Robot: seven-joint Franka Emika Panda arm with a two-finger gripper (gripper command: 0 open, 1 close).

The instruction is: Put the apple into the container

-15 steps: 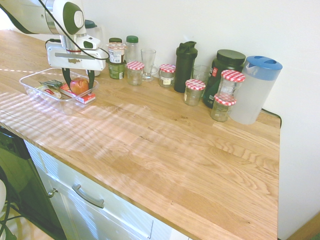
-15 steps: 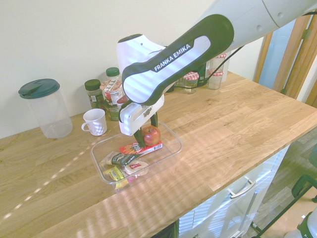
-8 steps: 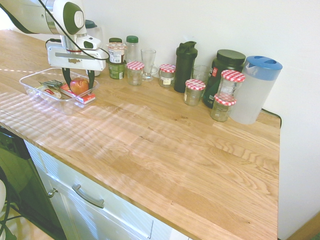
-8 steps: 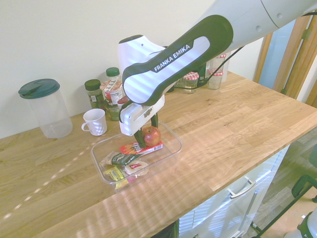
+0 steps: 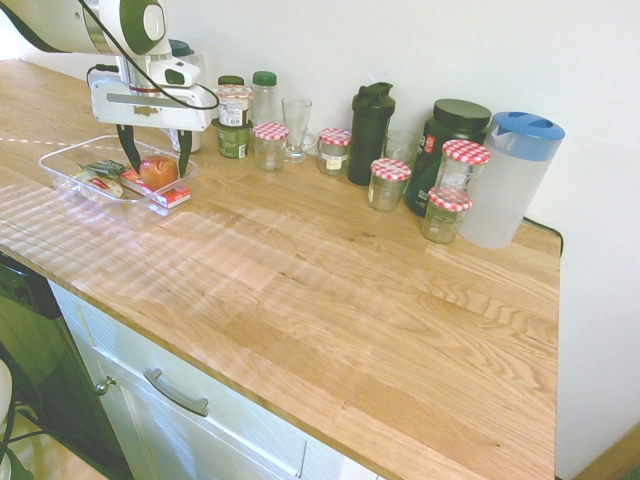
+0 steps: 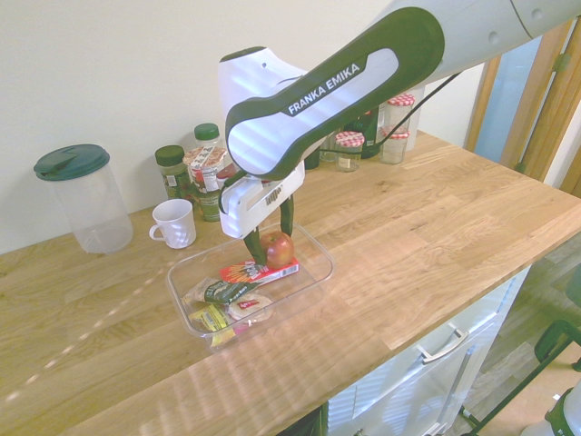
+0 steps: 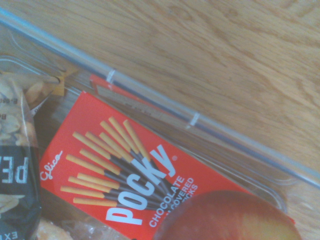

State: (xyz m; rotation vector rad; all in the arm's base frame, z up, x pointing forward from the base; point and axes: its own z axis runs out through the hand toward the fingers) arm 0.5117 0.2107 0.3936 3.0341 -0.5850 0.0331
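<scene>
Small red-and-yellow apple (image 5: 158, 171) resting inside shallow clear plastic container (image 5: 66, 163), atop red Pocky box (image 7: 125, 175). Two-finger gripper (image 5: 157, 150) spread wide just above, gripping nothing, fingertips flanking the fruit.

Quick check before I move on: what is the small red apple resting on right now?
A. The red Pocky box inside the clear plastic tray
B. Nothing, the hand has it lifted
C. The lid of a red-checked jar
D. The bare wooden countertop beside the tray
A. The small red apple sits on the red Pocky box inside the shallow clear plastic tray, with the open hand straddling it, fingers apart.
</scene>
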